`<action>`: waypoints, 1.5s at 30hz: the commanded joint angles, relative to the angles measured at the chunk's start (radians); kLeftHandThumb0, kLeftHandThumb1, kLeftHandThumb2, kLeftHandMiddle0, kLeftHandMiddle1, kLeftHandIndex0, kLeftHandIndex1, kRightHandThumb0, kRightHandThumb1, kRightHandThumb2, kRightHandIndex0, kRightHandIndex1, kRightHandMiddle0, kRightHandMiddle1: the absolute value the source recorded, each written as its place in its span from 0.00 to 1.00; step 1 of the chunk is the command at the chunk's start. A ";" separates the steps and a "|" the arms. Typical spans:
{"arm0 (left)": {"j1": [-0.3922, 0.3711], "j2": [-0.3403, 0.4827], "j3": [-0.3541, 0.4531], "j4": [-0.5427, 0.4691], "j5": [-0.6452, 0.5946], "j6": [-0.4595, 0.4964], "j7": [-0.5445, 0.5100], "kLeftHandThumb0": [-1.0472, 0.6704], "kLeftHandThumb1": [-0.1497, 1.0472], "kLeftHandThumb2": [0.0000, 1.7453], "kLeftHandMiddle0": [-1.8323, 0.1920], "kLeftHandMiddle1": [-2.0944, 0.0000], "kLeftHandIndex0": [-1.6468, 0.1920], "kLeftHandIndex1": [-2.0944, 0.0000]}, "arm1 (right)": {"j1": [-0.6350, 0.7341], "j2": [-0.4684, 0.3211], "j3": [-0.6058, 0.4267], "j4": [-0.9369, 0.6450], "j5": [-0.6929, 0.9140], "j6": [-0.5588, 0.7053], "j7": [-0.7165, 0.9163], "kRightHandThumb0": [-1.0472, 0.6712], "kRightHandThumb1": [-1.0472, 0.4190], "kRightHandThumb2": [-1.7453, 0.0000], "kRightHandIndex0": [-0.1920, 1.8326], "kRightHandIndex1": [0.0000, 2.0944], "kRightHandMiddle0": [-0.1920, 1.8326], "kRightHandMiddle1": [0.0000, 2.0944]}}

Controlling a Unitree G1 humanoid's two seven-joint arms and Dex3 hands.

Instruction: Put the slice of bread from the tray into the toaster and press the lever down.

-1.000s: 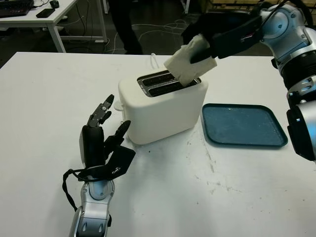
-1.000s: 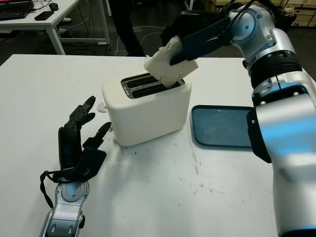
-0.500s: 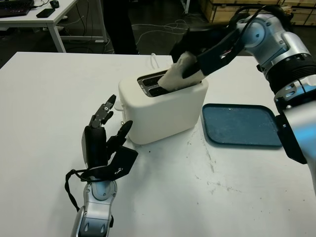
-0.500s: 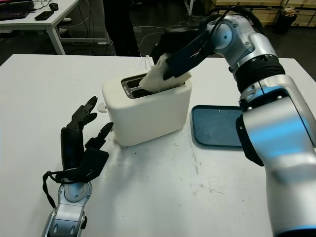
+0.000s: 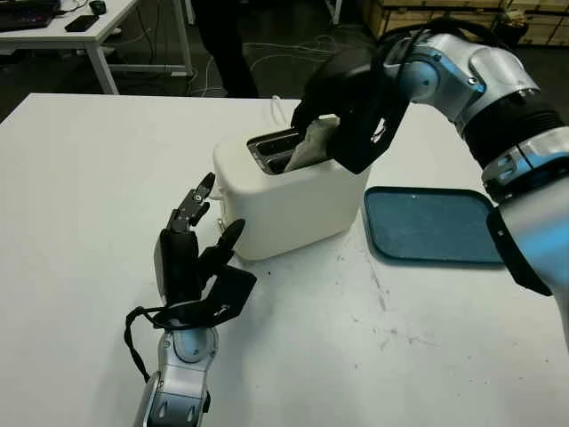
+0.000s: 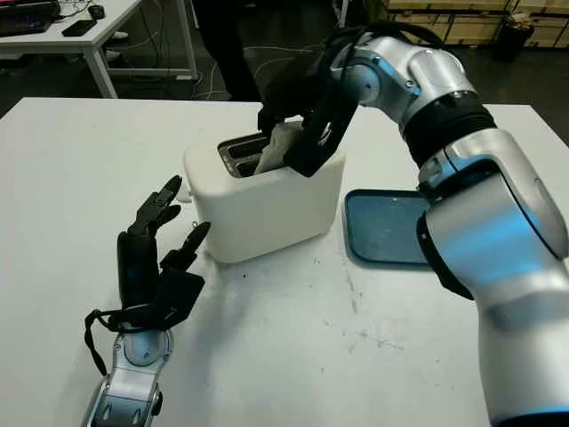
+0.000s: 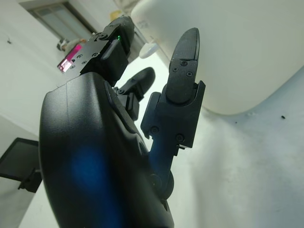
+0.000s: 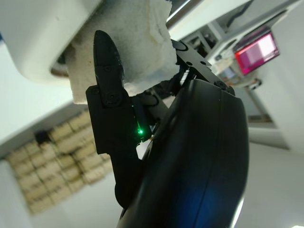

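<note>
While its fingers clamp the slice of bread [image 5: 311, 145], the right hand [image 5: 342, 107] hovers over the white toaster [image 5: 289, 191] at the middle of the white counter [image 5: 80, 196], the slice tilted and partly sunk into a top slot. The left hand [image 5: 191, 262] stands open and upright at the toaster's 8 o'clock, just beside its lower corner, holding nothing. The blue tray [image 5: 431, 227] lies bare at the toaster's 3 o'clock. A person's dark legs [image 5: 218, 40] stand beyond the counter at 12 o'clock.
</note>
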 commanded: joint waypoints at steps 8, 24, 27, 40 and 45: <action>0.005 -0.036 -0.025 0.030 0.009 -0.024 0.043 0.36 0.89 0.06 0.76 0.62 0.61 1.00 | -0.020 0.010 0.074 -0.077 -0.129 0.002 -0.094 0.21 0.09 0.95 0.57 0.61 0.55 0.16; 0.018 -0.027 -0.024 0.033 -0.003 -0.039 0.055 0.36 0.89 0.05 0.76 0.61 0.61 1.00 | -0.035 -0.007 0.063 -0.055 -0.125 -0.031 -0.202 0.17 0.12 1.00 0.18 0.42 0.43 0.00; 0.016 -0.024 -0.021 0.033 -0.004 -0.039 0.051 0.35 0.89 0.06 0.76 0.61 0.61 1.00 | -0.040 -0.006 0.039 -0.039 -0.106 -0.024 -0.204 0.17 0.14 1.00 0.18 0.43 0.43 0.00; 0.032 0.006 0.021 -0.030 0.008 -0.023 0.006 0.35 0.89 0.05 0.76 0.61 0.61 1.00 | 0.089 -0.106 -0.276 0.076 0.232 -0.079 -0.323 0.25 0.16 1.00 0.38 0.38 0.52 0.02; 0.039 0.042 0.058 -0.085 0.016 -0.020 -0.037 0.35 0.89 0.05 0.76 0.62 0.61 1.00 | 0.358 -0.172 -0.498 0.011 0.515 -0.115 -0.315 0.31 0.14 1.00 0.52 0.19 0.53 0.01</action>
